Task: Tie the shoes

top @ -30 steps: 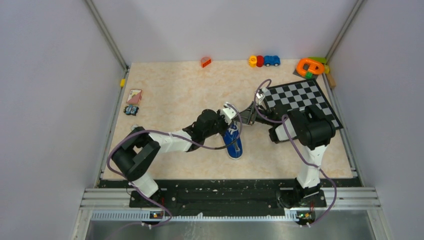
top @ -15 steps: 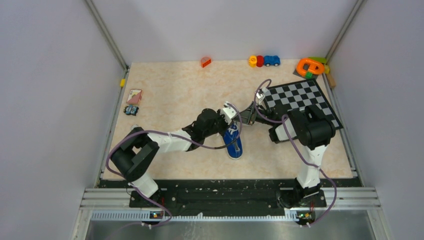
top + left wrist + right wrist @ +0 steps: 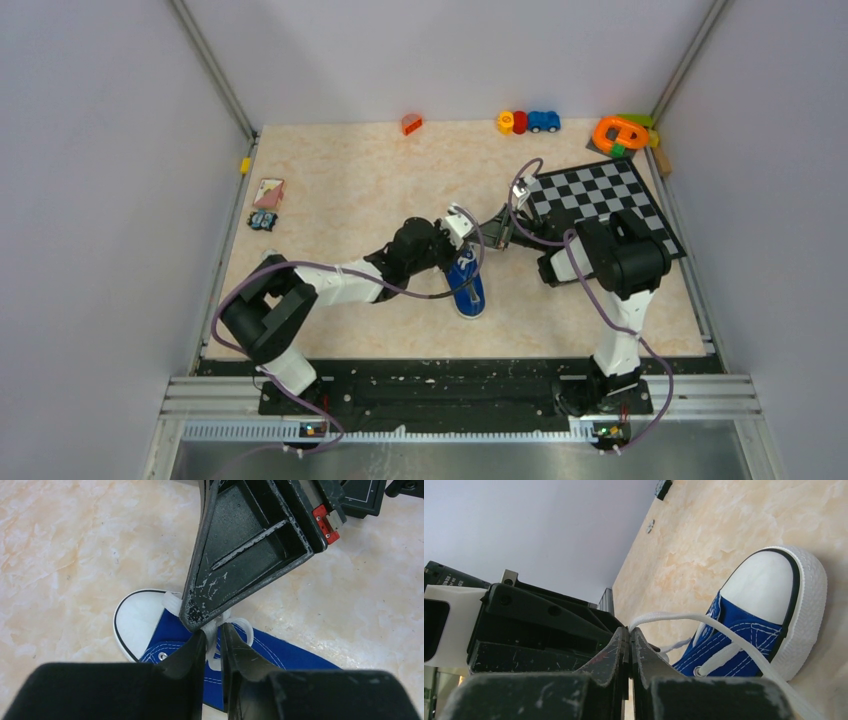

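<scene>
The blue sneaker (image 3: 467, 285) with white toe cap lies in the middle of the table; it shows in the left wrist view (image 3: 165, 630) and the right wrist view (image 3: 769, 605). My left gripper (image 3: 462, 240) hangs over the shoe, its jaws slightly open around a white lace (image 3: 214, 632) above the tongue. My right gripper (image 3: 493, 235) sits just right of it, fingertips almost touching the left one, shut on a white lace (image 3: 704, 622) that runs back across the shoe.
A checkerboard mat (image 3: 600, 200) lies at the back right. Small toys stand along the far edge: a red piece (image 3: 411, 124), a toy car row (image 3: 528, 122) and an orange ring toy (image 3: 620, 133). A card (image 3: 268, 192) lies at the left.
</scene>
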Available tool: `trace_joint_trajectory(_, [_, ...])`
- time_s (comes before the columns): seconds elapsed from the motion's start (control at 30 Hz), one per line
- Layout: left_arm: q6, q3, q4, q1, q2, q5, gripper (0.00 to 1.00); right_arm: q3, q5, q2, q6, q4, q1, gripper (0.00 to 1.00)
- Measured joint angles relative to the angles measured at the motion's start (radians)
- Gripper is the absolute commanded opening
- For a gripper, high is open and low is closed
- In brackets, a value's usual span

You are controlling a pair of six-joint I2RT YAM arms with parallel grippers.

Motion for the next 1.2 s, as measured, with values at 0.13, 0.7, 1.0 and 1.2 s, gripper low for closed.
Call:
trace_joint_trajectory(0.13, [0.000, -0.030, 0.017, 0.000, -0.023, -0.008, 0.34, 0.000, -0.001, 0.000, -0.003, -0.013, 0.000, 0.00])
trace_joint_trajectory(0.7, [-0.133, -0.245, 0.131, 0.072, -0.272, -0.138, 0.97, 0.000, -0.007, 0.000, -0.011, -0.027, 0.000, 0.00])
trace_joint_trajectory(1.0, [-0.421, -0.221, 0.045, 0.257, -0.373, -0.087, 0.96, 0.002, -0.005, -0.063, -0.169, -0.204, 0.016, 0.00])
trace_joint_trajectory(1.2, [-0.469, -0.212, -0.005, 0.259, -0.383, 0.012, 0.95, 0.013, 0.002, -0.129, -0.328, -0.361, 0.055, 0.00])
